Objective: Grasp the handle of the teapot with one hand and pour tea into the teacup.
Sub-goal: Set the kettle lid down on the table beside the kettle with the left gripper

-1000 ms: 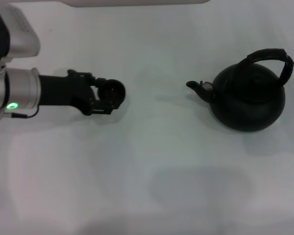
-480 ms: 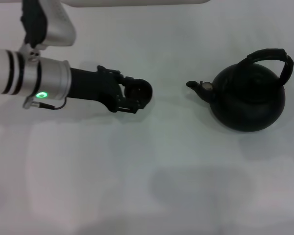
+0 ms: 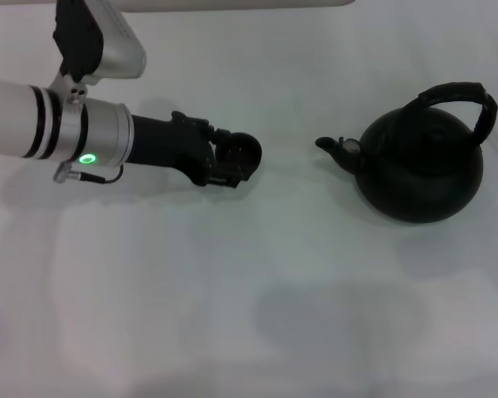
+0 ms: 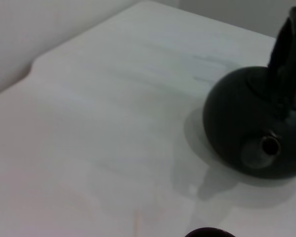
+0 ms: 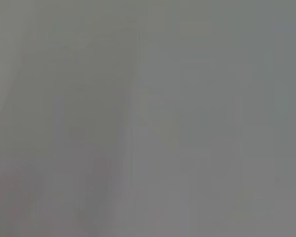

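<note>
At centre left of the head view, the left end effector grasps the teacup; the teapot sits right, well apart.

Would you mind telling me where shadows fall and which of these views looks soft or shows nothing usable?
Head view: the round matte-black teapot casts a faint shadow on the white table, and a broad dim patch lies nearer the camera. Left wrist view: soft focus, a clear shadow beside the teapot. Right wrist view: uniform grey, nothing discernible.
</note>
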Tool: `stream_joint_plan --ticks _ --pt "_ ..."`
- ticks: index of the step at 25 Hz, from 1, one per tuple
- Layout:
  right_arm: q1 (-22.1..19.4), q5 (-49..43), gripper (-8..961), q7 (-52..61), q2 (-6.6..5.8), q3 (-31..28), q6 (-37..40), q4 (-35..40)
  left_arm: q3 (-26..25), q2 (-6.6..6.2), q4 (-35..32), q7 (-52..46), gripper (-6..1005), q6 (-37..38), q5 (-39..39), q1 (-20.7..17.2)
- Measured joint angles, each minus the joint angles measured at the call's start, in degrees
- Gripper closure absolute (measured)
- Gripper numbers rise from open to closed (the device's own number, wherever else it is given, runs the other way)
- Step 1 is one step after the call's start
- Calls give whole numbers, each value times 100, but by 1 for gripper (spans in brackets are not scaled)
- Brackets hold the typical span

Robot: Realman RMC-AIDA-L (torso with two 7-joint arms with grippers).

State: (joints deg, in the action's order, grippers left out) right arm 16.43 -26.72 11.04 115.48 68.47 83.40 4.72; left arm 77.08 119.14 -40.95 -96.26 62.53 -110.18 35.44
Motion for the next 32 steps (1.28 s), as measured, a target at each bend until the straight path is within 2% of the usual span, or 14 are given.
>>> stream_joint_plan --ticks 8,12,19,32 --pt "24 0 76 179 0 216 81 49 128 4 600 687 298 -238 663 363" --pt "34 0 76 183 0 216 141 53 644 8 778 718 298 -535 821 516" --pt "43 0 76 196 0 214 173 63 1421 21 826 980 298 -775 1517 480" --pt "53 39 76 197 0 210 169 121 1470 19 914 1022 299 -785 1663 445"
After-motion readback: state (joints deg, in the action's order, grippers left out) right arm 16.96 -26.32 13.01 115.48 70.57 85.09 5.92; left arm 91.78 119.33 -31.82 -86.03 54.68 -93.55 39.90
